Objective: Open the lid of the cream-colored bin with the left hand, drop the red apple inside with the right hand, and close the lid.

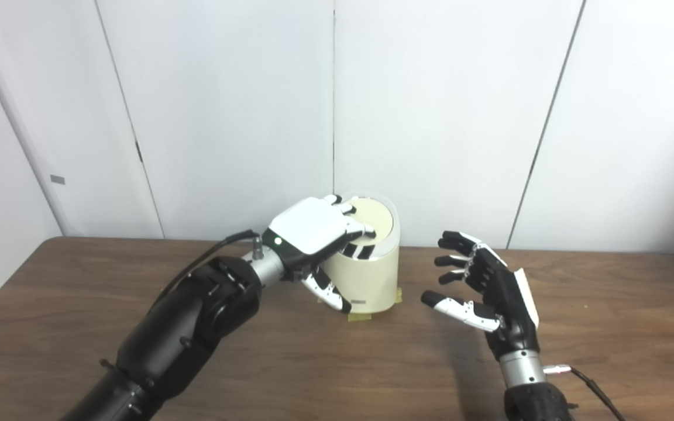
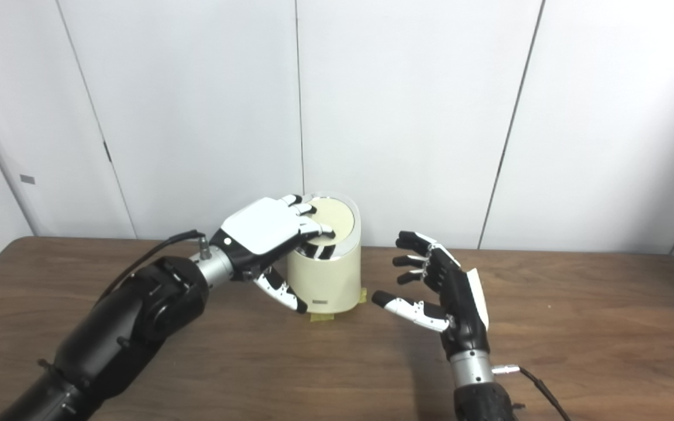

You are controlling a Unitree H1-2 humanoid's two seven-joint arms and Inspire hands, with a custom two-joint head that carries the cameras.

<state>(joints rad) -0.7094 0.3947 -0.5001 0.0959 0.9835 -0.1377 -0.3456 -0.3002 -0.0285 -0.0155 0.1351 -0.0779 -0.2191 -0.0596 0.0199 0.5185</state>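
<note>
The cream-colored bin (image 1: 366, 275) stands upright toward the back of the brown wooden surface (image 1: 606, 327), close to the white panelled wall (image 1: 460, 117), with bits of yellow tape (image 1: 359, 317) showing at its base. Its round lid (image 1: 375, 219) sits on top, tilted slightly toward the camera, and looks down in place. The left hand (image 1: 313, 231) lies over the near-left part of the lid, palm down, its fingers (image 1: 356, 231) curled onto the lid's face and rim while the thumb (image 1: 328, 290) reaches down along the bin's left side; the hand is pressed on the lid rather than wrapped around it. Whether the lid is fully seated under the hand cannot be told. The right hand (image 1: 489, 289) is held well above the surface to the right of the bin, apart from it, palm turned toward the bin, fingers spread and lightly curved, holding nothing. A black cable (image 1: 594, 389) trails from its wrist.
</note>
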